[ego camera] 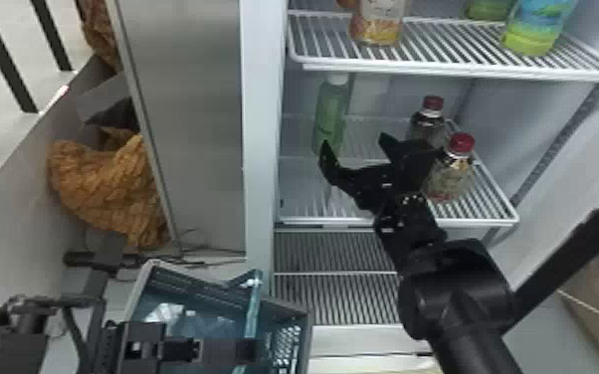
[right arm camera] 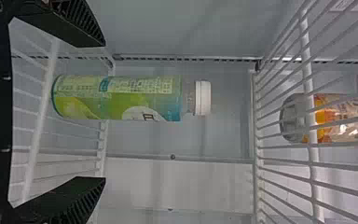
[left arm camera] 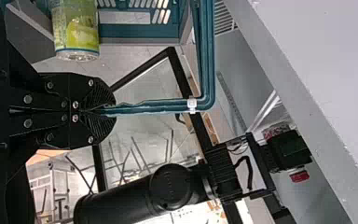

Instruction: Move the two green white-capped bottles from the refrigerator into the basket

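Near the green bottle (ego camera: 332, 117), right end effector (ego camera: 353, 140) wide open.

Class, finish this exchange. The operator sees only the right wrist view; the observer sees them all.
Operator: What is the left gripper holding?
Observer: The left gripper is shut on the handle of a teal plastic basket.

Operator: What shares the white wire shelf with the green, white-capped bottle ahead of me?

Observer: Two clear, red-capped bottles: one nearer the shelf's front edge, one farther back, both right of the green one.
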You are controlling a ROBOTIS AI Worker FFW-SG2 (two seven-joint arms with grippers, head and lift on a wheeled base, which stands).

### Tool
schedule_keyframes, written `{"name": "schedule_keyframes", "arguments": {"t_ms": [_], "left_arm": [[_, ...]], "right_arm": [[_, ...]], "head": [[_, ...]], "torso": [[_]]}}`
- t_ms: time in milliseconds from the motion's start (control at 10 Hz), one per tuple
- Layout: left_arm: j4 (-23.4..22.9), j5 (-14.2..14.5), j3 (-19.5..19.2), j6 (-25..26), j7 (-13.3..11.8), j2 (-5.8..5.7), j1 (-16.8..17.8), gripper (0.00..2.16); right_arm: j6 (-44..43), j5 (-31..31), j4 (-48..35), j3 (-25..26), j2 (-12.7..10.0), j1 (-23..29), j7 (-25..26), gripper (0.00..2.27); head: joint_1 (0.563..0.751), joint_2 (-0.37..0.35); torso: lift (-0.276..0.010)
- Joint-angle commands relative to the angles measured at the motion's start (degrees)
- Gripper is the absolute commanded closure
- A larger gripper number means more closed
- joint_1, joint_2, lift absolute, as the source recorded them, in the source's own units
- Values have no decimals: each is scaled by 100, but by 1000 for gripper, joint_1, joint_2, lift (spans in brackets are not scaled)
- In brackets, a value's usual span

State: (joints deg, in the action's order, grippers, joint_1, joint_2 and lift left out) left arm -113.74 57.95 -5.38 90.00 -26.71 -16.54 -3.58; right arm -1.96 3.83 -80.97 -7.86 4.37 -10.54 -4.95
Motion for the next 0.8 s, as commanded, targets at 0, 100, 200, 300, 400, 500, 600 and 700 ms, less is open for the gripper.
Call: {"name": "schedule_keyframes", "arguments": {"t_ms": [0, 100, 200, 300, 400, 500, 600, 700], "left_arm": [[19, -2, 23, 3, -1, 2, 21, 1179], [33, -2, 35, 3, -1, 2, 35, 1179], [47, -2, 46, 3, -1, 2, 63, 1179], [61, -2, 58, 3, -1, 11, 77, 1179], [61, -2, 69, 3, -1, 11, 91, 1179], [89, -2, 92, 3, -1, 19, 105, 1179], [117, -2, 115, 3, -1, 19, 133, 1179], [131, -2, 126, 3, -1, 19, 147, 1179]], "right_arm": [[-58, 63, 342, -117, 38, -296, 11, -2], [-86, 177, 581, -254, 73, -493, 11, -2], [-100, 234, 778, -311, 91, -633, 11, -2], [-100, 257, 932, -402, 99, -760, 46, -2], [-100, 257, 1101, -505, 99, -929, 90, -2], [-100, 257, 1284, -608, 108, -1083, 134, -2], [-142, 257, 1481, -665, 117, -1224, 169, -2], [-142, 257, 1663, -722, 135, -1379, 204, -2]], "head": [[695, -112], [695, -109], [695, -105], [695, -99], [695, -96], [695, -92], [695, -87], [695, -85]], "torso": [[-263], [-263], [-263], [-263], [-263], [-263], [-263], [-263]]}}
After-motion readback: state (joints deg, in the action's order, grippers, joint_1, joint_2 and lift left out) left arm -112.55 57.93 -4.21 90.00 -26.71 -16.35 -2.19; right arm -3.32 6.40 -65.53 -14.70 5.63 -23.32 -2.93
